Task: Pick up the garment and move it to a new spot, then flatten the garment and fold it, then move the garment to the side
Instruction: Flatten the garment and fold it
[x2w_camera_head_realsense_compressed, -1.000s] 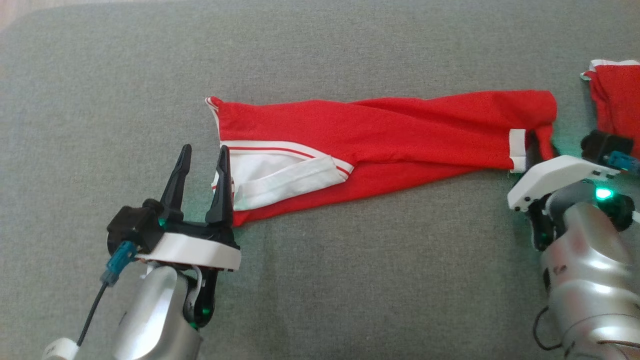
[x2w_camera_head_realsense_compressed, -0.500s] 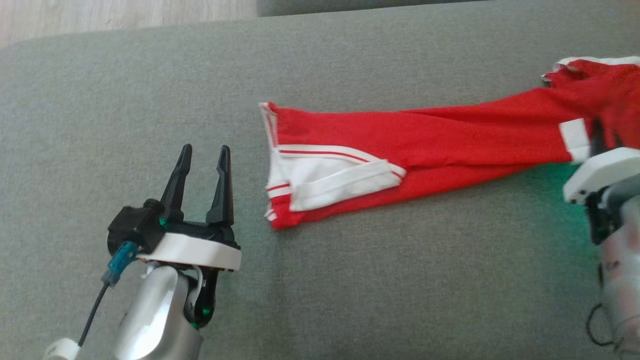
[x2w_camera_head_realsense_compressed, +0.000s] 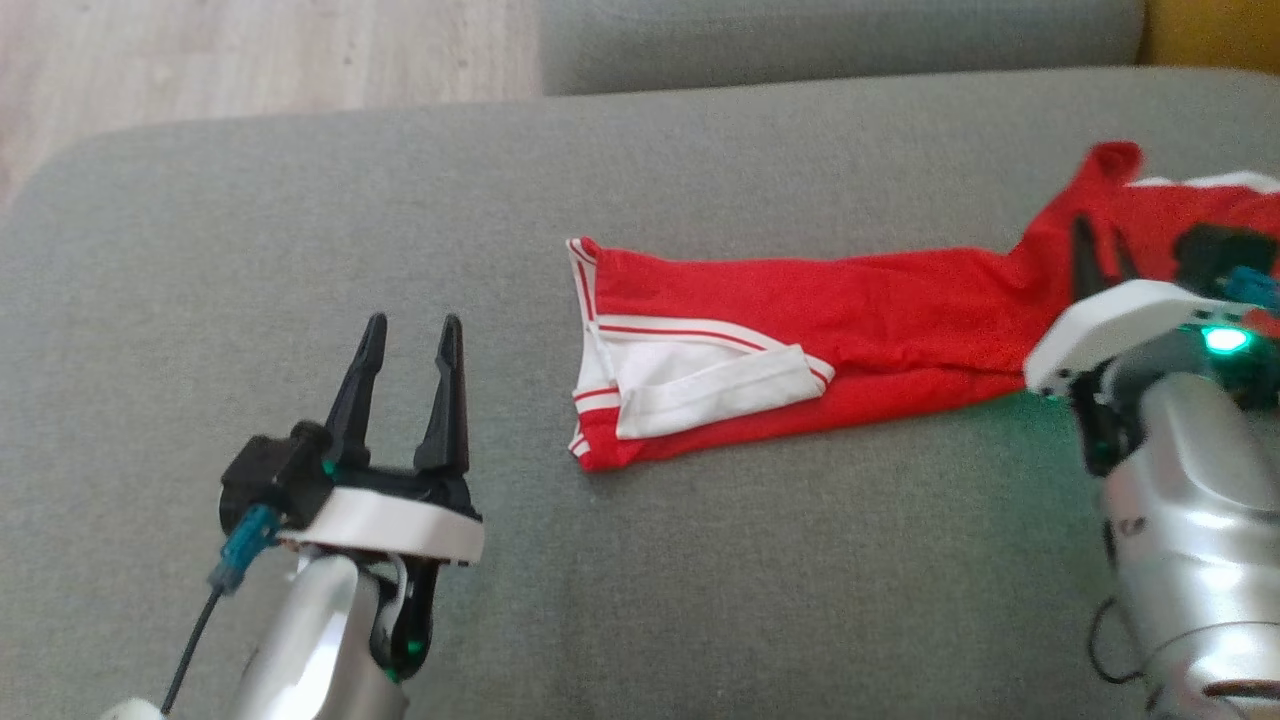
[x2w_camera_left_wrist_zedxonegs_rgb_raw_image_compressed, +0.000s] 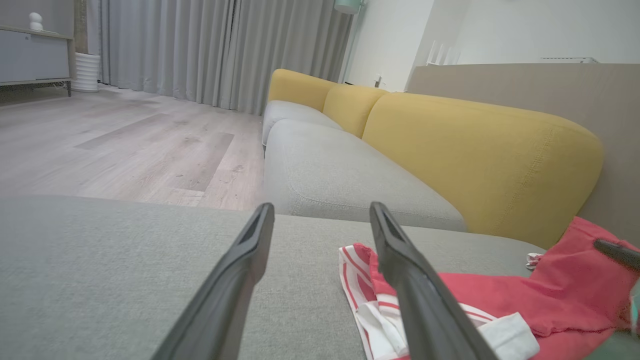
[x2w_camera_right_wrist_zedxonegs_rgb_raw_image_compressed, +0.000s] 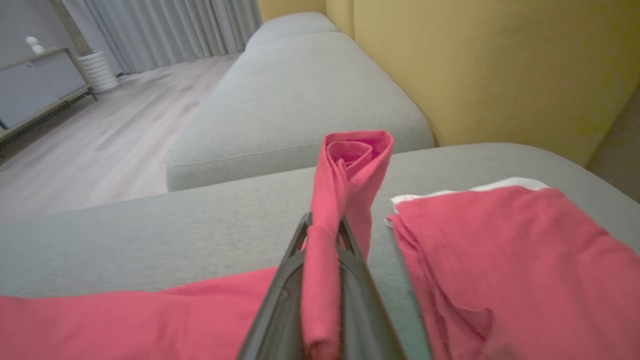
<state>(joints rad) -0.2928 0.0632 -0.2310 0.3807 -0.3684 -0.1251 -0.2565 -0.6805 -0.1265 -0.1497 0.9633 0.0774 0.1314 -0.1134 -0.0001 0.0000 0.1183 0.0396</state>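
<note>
The long red fabric garment with white trim and stripes (x2w_camera_head_realsense_compressed: 850, 300) lies stretched across the grey woven sofa seat cushion (x2w_camera_head_realsense_compressed: 700, 560). Its white-lined end points toward the robot's left. The right gripper (x2w_camera_head_realsense_compressed: 1095, 235) is clamped on the opposite end, and a rolled fold of red cloth stands up past its fingertips. The left gripper (x2w_camera_head_realsense_compressed: 413, 322) is over bare cushion to the left of the garment, apart from it, fingers spread with nothing between them. Just beside the raised end lies a flat red cloth with a white edge (x2w_camera_right_wrist_zedxonegs_rgb_raw_image_compressed: 500, 250) (possibly a separate piece; I cannot tell). A yellow upholstered backrest (x2w_camera_left_wrist_zedxonegs_rgb_raw_image_compressed: 480, 150) rises behind the seat.
</note>
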